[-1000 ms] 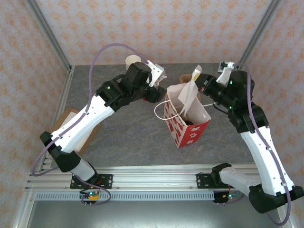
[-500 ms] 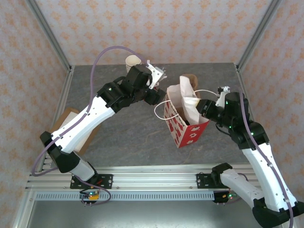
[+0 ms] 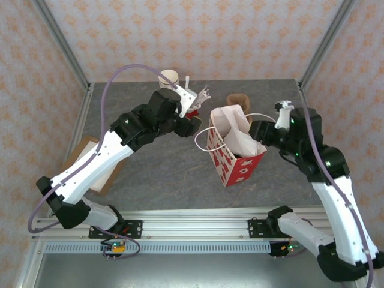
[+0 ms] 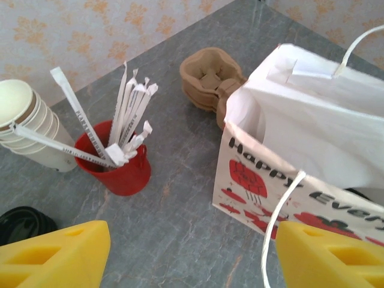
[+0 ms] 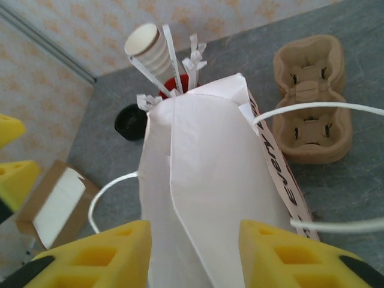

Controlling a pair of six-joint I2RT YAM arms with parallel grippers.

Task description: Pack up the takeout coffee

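Note:
The takeout coffee is hidden. A red-and-white paper bag [image 3: 231,161] with white cord handles stands mid-table, its white top edges [image 5: 210,180] leaning together over the mouth. My right gripper [image 5: 195,258] is open just above the bag's right side, one yellow finger on either side of the white paper without pinching it; from above it [image 3: 259,131] sits at the bag's right rim. To the bag's left, my left gripper [image 4: 192,258] hangs open over bare table, with a handle loop [image 4: 273,228] by its right finger. From above, the left gripper [image 3: 195,124] is beside the bag.
Behind the bag stand a stack of cream cups [image 3: 169,78], a red cup of wrapped straws [image 4: 123,171] and a cardboard cup carrier [image 3: 238,101]. Loose black lids [image 5: 131,122] lie near the cups. A flat cardboard box [image 3: 90,162] lies at the table's left edge.
My right gripper came down from high behind the bag, where it was shut on the raised top edge, and opened; the bag's top dropped. The left arm drew back a little to the left.

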